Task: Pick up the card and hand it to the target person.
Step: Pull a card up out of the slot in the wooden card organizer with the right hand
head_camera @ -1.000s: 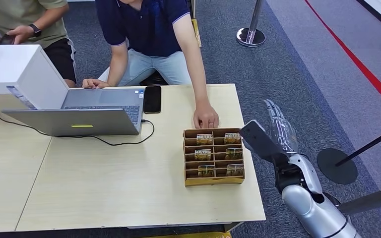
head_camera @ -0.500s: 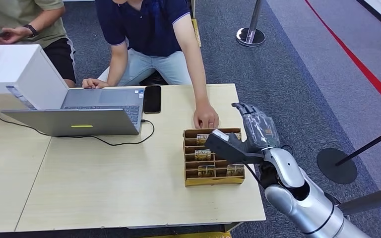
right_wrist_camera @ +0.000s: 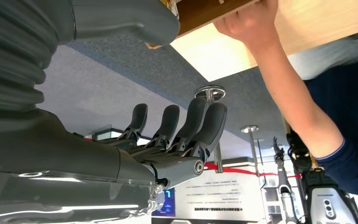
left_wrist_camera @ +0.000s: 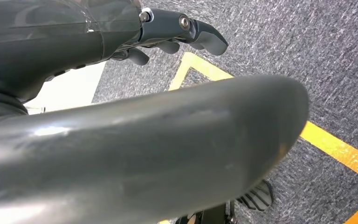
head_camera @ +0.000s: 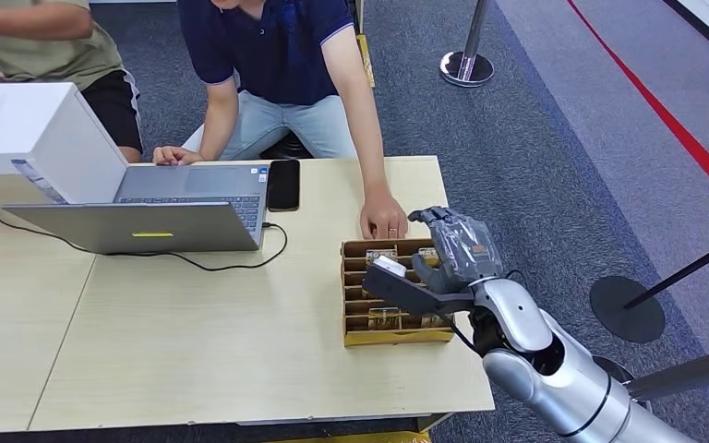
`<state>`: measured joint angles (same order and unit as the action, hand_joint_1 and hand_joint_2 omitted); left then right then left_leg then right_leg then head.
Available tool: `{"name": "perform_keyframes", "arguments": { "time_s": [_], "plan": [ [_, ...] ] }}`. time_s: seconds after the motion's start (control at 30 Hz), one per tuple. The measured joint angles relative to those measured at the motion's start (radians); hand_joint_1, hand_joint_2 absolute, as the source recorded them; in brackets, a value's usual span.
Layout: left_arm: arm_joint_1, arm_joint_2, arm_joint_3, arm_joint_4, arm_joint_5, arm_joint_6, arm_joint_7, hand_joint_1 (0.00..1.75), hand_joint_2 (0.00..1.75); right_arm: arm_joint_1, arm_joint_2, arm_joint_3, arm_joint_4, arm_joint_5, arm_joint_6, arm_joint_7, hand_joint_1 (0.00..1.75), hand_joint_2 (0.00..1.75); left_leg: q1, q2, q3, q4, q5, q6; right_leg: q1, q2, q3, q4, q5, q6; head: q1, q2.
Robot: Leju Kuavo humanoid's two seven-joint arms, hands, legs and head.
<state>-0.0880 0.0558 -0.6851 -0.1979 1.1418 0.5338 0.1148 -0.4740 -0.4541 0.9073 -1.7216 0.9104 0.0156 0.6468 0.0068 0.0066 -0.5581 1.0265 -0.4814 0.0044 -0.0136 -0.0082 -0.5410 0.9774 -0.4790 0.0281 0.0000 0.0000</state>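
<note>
Cards (head_camera: 380,256) stand upright in the slots of a cardboard holder (head_camera: 397,335), faces toward the robot, presumably so one can be pinched by its top edge and lifted straight out. Nearest the robot, the right robot hand (head_camera: 443,258) hovers over the holder's right side with its fingers apart and nothing between them; the right wrist view shows those fingers (right_wrist_camera: 200,128) only loosely curled, so I judge it released and reaching for a card, none lifted yet. The left robot hand (left_wrist_camera: 177,32) hangs low over carpet with yellow floor lines, fingers spread and empty, seemingly kept out of the way.

The holder sits near the right edge of the table (head_camera: 194,351), within the right arm's reach. Just behind it, a person's hand (head_camera: 383,220) rests on the table touching the holder's far rim, perhaps steadying it. Farther back lie a laptop (head_camera: 148,217) and a dark phone (head_camera: 283,185), well apart from the holder.
</note>
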Motion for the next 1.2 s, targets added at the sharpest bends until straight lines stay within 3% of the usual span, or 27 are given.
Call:
{"name": "perform_keyframes", "arguments": {
  "time_s": [0.73, 1.2],
  "plan": [
    [-0.001, 0.007, -0.021, 0.000, -0.010, -0.011, 0.000, 0.00, 0.00, -0.025, 0.041, -0.035, 0.246, -0.068, -0.080, -0.025, 0.79, 1.75, 0.000, 0.001, 0.000, -0.001, 0.001, 0.000, 0.000, 0.001, 0.001, -0.001, 0.001, 0.000, 0.000, 0.000],
    [-0.001, 0.010, -0.023, 0.000, -0.006, -0.012, 0.000, 0.00, 0.00, -0.031, 0.038, -0.037, 0.257, -0.083, -0.091, -0.029, 0.87, 1.75, 0.000, 0.000, 0.000, 0.000, 0.000, 0.000, 0.000, 0.000, 0.000, 0.000, 0.000, 0.000, 0.000, 0.000]
  ]
}}
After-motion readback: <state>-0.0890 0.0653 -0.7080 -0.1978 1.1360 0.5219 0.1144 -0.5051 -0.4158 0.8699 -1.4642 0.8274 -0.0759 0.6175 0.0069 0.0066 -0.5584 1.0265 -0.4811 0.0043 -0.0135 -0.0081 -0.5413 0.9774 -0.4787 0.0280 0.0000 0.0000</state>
